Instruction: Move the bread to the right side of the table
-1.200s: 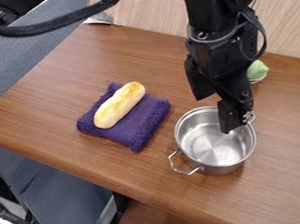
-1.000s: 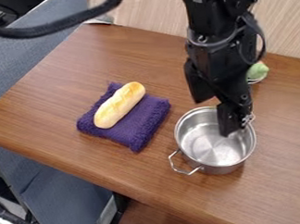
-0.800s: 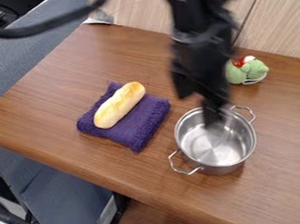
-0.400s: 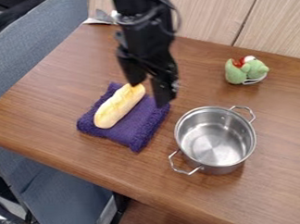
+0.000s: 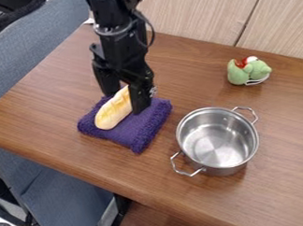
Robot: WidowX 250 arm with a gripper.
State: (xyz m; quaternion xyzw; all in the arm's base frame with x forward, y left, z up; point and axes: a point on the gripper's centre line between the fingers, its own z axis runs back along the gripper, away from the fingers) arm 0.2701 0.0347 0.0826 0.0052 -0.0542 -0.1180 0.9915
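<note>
While the pincer (image 5: 123, 103) hangs with its fingers wide apart, the bread (image 5: 112, 113) lies on the fuzzy purple cloth (image 5: 138, 131), its top end between them. I can't tell if they touch it.

Black arm (image 5: 119, 48) hangs down, its 2 fingers (image 5: 139, 97) spread apart.
</note>
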